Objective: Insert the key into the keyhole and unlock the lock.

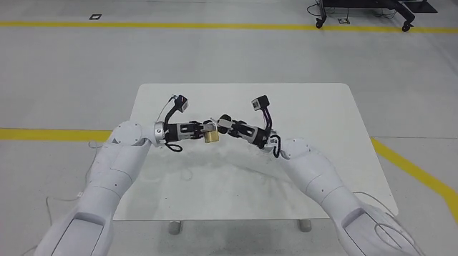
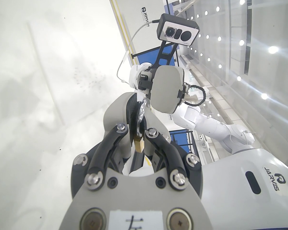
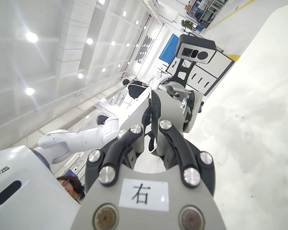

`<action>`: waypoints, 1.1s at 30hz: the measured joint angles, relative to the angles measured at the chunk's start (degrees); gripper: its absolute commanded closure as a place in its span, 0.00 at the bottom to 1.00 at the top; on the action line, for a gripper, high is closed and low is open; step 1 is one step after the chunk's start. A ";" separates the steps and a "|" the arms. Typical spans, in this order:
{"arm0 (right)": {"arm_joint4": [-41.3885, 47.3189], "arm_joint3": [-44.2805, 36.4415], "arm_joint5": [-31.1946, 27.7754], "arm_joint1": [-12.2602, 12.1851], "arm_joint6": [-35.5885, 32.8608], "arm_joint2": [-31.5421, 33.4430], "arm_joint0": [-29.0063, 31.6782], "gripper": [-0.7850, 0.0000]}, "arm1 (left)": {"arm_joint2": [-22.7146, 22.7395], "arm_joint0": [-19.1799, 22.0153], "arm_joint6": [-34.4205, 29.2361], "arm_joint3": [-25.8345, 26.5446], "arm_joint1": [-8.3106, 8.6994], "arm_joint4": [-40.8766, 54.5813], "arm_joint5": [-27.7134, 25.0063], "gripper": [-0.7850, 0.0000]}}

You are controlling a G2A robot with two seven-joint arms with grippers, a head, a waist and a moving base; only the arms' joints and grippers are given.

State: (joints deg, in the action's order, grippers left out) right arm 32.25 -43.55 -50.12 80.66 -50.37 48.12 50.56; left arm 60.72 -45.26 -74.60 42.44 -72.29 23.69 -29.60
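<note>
Left of centre over the white tabletop (image 1: pixel 315 113): left gripper (image 1: pixel 205 128), pointing right, jaws clamped on the brass lock (image 1: pixel 211 136). Lock up off the tabletop, mid-table, between the two grippers. From the left wrist: brass body deep between the grey fingers (image 2: pixel 117 111), with a silvery dimpled metal strip (image 2: pixel 141 111) running on toward the fingertips. Key or shackle, cannot tell. White label (image 2: pixel 135 221) with one dark character on the left wrist housing. Just right of the lock: right gripper (image 1: pixel 224 123), pointing left, tip to tip with the left one, jaws pressed together. Anything pinched between them hidden by the pads. Matching white label (image 3: pixel 144 193), one dark character, on the right wrist housing. Far off in the left wrist view: white panel (image 2: pixel 139 13) with dark print.
</note>
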 measured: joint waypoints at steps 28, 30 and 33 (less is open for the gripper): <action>-3.84 -7.97 8.98 -3.59 4.69 7.46 7.27 1.00 | -1.49 -0.81 10.55 2.16 -0.54 -0.83 19.83 1.00; -3.84 -7.95 8.96 -3.59 4.69 7.45 7.26 1.00 | -1.52 -0.85 10.60 2.18 -0.54 -0.86 19.88 1.00; -3.85 -7.96 8.96 -3.59 4.69 7.45 7.27 1.00 | -2.34 -1.81 14.06 3.40 -0.95 -1.20 22.54 1.00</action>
State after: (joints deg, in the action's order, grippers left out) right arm 28.40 -51.51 -41.16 77.07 -45.67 55.57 57.83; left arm 58.39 -47.07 -60.54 45.83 -73.24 22.49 -7.06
